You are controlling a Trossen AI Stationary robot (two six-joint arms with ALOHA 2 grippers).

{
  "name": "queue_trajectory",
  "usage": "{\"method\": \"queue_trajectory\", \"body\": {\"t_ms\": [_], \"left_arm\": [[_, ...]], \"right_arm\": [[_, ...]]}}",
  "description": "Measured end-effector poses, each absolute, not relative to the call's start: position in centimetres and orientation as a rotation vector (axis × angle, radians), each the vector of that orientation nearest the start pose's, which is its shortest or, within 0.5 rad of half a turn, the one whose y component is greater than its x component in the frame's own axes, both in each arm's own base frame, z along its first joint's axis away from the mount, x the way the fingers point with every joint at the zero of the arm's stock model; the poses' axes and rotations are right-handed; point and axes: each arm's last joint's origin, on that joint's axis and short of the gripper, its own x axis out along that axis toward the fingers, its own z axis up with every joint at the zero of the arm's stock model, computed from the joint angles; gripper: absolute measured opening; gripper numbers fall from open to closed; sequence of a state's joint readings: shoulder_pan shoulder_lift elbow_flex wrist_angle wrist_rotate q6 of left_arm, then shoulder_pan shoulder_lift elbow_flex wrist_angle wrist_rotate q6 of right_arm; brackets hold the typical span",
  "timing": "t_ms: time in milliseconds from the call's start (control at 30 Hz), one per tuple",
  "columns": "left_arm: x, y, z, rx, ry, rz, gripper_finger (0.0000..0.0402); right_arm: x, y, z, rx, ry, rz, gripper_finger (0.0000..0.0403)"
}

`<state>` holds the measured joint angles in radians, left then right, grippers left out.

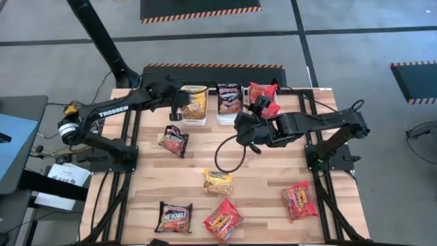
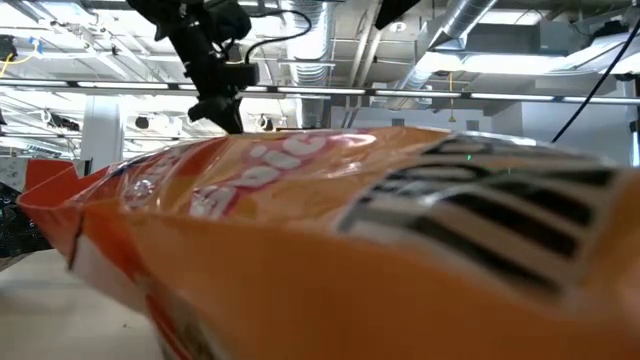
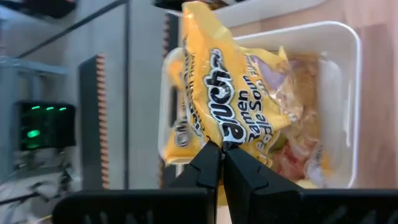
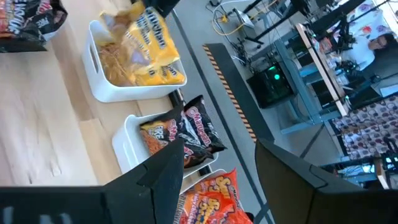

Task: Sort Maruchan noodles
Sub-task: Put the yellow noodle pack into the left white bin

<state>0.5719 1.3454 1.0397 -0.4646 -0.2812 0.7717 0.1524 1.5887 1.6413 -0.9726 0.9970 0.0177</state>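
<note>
yellow crinkly plastic fills the middle of the left wrist view: a yellow maruchan packet (image 3: 224,106) hangs from the left hand (image 3: 222,163), whose fingers are pinched together on the packet's lower edge. in the high view the left hand (image 1: 179,104) holds that packet just over the first white bin (image 1: 194,120), which already carries yellow packets (image 4: 140,59).

taking that first bin as the landmark: the second white bin (image 4: 127,146) stands just beside it on the right-arm side, with dark brown-black packets (image 1: 229,98) in it. next beyond that lie red packets (image 1: 261,92), and the right hand (image 1: 251,135) hovers near them, a little toward the middle of the desk, fingers spread apart and holding nothing. in its wrist view the two dark fingers (image 4: 163,168) frame the dark packets and the red ones (image 4: 214,199).

loose packets on the wooden desk (image 1: 273,178), still relative to the first bin: a dark packet (image 1: 174,141) just in front of it; a yellow packet (image 1: 218,182) farther out toward the desk's middle; a dark packet (image 1: 175,216) and a red packet (image 1: 222,220) at the near edge; another red packet (image 1: 299,201) well apart, toward the right arm's near corner.

the low view is blocked in its lower part by an orange-red packet (image 2: 350,250) lying right against the lens, with a hand showing above it.
</note>
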Motion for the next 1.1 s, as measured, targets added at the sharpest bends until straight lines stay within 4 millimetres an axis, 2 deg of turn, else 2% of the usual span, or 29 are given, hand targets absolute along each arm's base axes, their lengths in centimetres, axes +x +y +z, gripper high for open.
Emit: {"method": "queue_trajectory", "body": {"t_ms": [267, 433, 633, 867, 1100], "left_arm": [[24.7, 17.0, 25.1, 0.553, 1.122, 0.423, 0.0], [25.2, 17.7, 24.1, 0.571, 1.185, 0.503, 0.0], [25.3, 17.8, 24.2, 0.53, 1.147, 0.545, 0.0016], [25.5, 17.8, 24.8, 0.46, 1.107, 0.523, 0.007], [25.4, 17.8, 26.5, 0.386, 1.13, 0.547, 0.0104]], "right_arm": [[31.7, 2.3, 37.3, -0.45, 0.769, -0.812, 0.0221], [31.6, 2.4, 37.3, -0.449, 0.771, -0.81, 0.0221], [31.6, 2.3, 37.3, -0.451, 0.772, -0.809, 0.0221], [31.6, 2.3, 37.3, -0.458, 0.779, -0.808, 0.0221], [31.6, 2.2, 37.3, -0.461, 0.783, -0.808, 0.0221]]}}
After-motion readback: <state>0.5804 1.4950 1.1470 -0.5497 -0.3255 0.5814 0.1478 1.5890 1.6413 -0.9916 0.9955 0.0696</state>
